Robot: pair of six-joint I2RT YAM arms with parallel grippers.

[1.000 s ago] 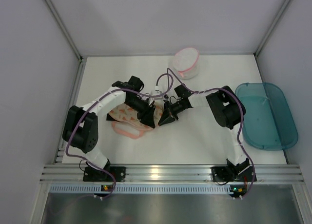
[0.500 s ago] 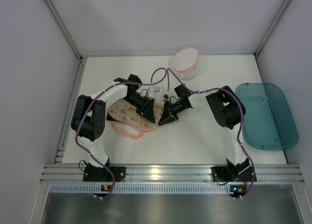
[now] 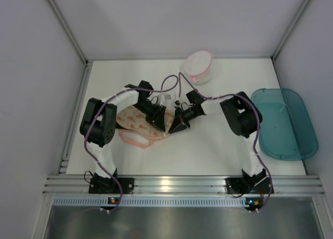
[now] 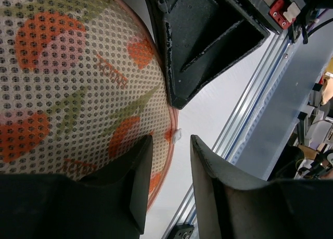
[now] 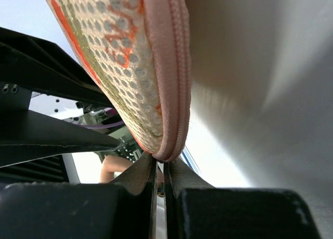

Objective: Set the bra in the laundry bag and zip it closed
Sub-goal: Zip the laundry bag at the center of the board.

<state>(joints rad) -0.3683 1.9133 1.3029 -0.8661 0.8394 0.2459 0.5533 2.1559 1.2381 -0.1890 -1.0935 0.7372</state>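
Zipping is judged to be the step in hand. The laundry bag point(image 4: 67, 83) lies on the table point(image 3: 208, 150) between the two arms. Its pink trim point(image 5: 169, 67) is pinched at the edge by the right gripper point(image 5: 160, 163), whose jaws are pressed together on it, so the bag is anchored. The left gripper point(image 4: 170, 145) is held at the same edge with its jaws partly spread and nothing gripped; a small white zip pull point(image 4: 177, 135) is seen just beyond the gap. The bra is not seen in any view and is presumed to be hidden inside the bag, though this cannot be confirmed. How far the zip is run cannot be told. Next, the pull would need to be taken squarely between the left jaws and drawn along the trim, with the right pinch firm so that the mesh is not dragged or bunched.
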